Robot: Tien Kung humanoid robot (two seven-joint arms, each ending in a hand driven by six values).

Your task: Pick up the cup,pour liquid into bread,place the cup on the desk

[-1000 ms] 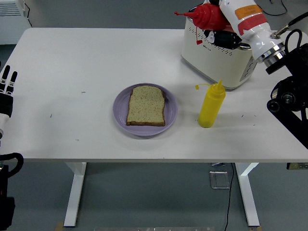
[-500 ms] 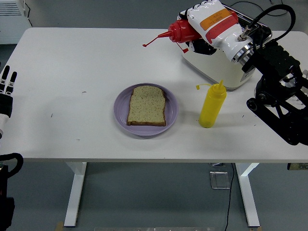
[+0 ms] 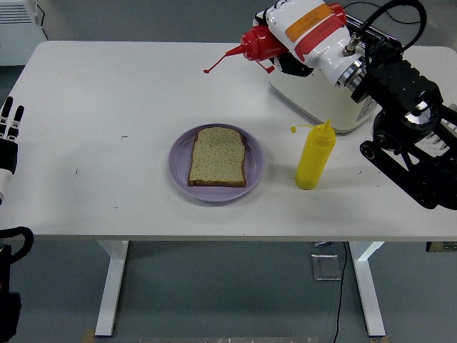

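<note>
My right hand (image 3: 285, 43) is shut on a red squeeze bottle (image 3: 258, 43), held tilted above the table with its nozzle pointing left. The nozzle tip is beyond the far edge of the bread. A slice of seeded bread (image 3: 217, 156) lies flat on a purple plate (image 3: 178, 168) in the middle of the table. A yellow squeeze bottle (image 3: 314, 156) stands upright to the right of the plate. My left hand (image 3: 10, 128) rests at the left edge of the table, fingers extended and holding nothing.
A cream toaster (image 3: 321, 96) stands at the back right, behind the yellow bottle and under my right arm. The table's near edge runs across the lower part of the picture.
My right hand has carried the red bottle leftward from above the toaster and tilted it further, nozzle now out over the table. The left hand has not moved.
</note>
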